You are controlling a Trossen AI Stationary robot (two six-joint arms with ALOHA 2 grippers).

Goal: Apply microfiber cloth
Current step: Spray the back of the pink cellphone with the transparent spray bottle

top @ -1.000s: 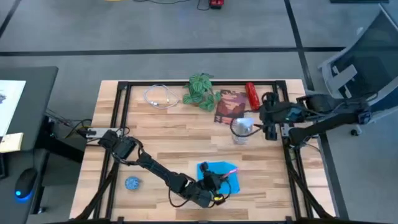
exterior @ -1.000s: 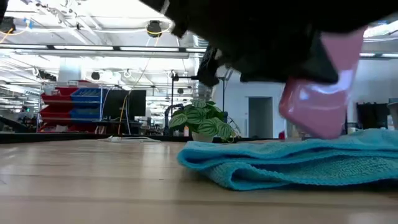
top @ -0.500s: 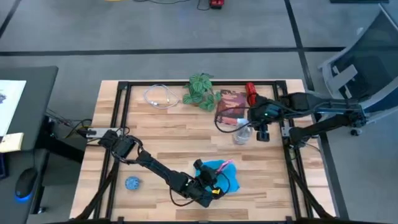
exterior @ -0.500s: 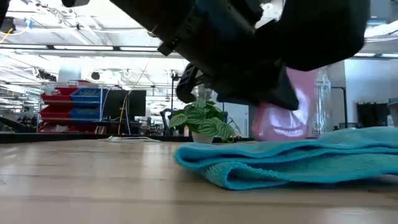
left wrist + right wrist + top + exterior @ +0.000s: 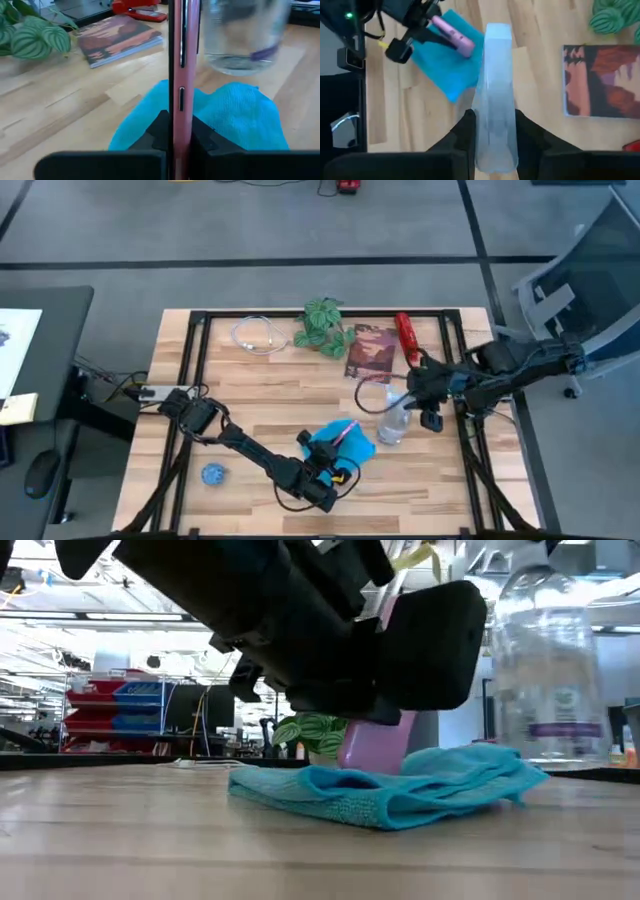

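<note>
High view: left end effector (image 5: 335, 452), low centre of the frame, is clamped on a pink phone (image 5: 343, 435) held edge-on, its lower edge on the microfiber cloth (image 5: 342, 443). The cloth sits bunched on the desk (image 5: 260, 390) right under it, long axis slanting toward upper right. Right end effector (image 5: 408, 405), just right of the cloth, grips a clear plastic bottle (image 5: 394, 423). Left arm's nearer, I'd say; any wipe runs along that slant.
</note>
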